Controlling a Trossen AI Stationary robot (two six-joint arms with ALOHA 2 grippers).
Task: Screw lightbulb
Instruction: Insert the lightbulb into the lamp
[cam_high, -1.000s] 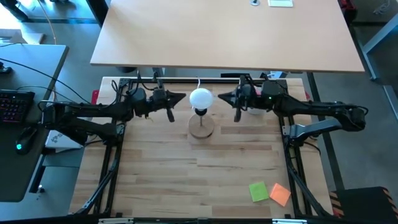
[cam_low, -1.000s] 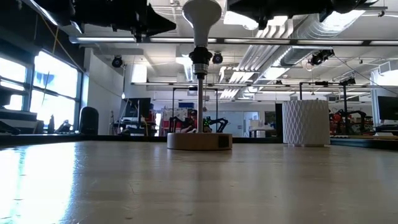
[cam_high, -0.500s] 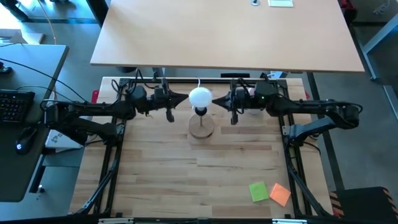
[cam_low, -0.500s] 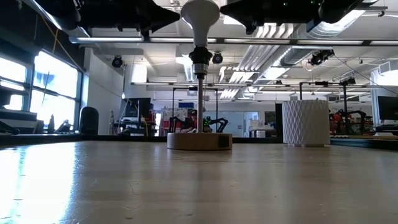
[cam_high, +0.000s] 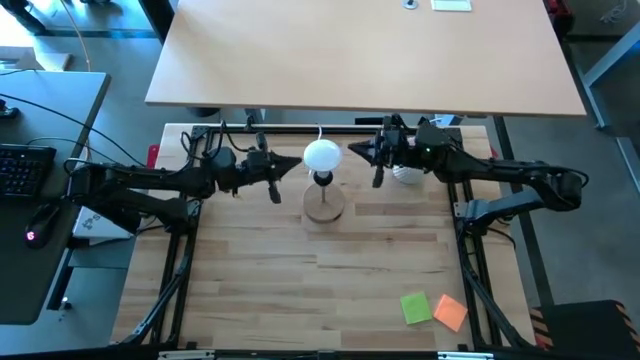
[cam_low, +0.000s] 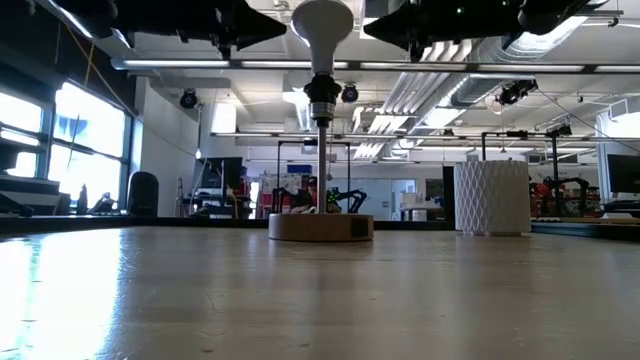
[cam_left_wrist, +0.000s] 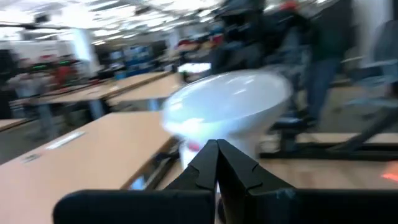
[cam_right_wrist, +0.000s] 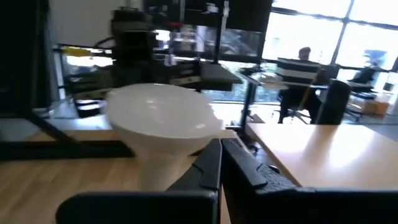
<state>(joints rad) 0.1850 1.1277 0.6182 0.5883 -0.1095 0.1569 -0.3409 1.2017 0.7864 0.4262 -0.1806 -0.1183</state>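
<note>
In the high view I see one bulb (cam_high: 322, 156) in the upper middle of the frame. It stands on the one lamp base (cam_high: 324, 205), in the socket. The left gripper (cam_high: 291, 163) is just beside the bulb on the left of the frame, and the right gripper (cam_high: 352, 151) is just beside it on the right. Both have the fingers closed on nothing, and neither one touches the bulb. One white cup (cam_high: 407, 172) sits under the right arm. Two sticky notes lie in the lower right: one green note (cam_high: 416, 308) and one orange note (cam_high: 451, 312).

In the low view the bulb (cam_low: 323, 27) is upright at the top centre, with its neck going down into the black socket (cam_low: 320, 110) on the stem. The base (cam_low: 321, 227) is at the middle, and the cup (cam_low: 491, 197) is at the right.

In the left wrist view my closed fingers (cam_left_wrist: 217, 167) point at the bulb (cam_left_wrist: 227, 108), which is close in front.

In the right wrist view it is the same: closed fingers (cam_right_wrist: 219, 163), and the bulb (cam_right_wrist: 160, 119) just ahead.

My judgement: the bulb seems already seated, so the screwing looks mostly done. I cannot tell if it is fully tight. What is left is perhaps only to check this.
</note>
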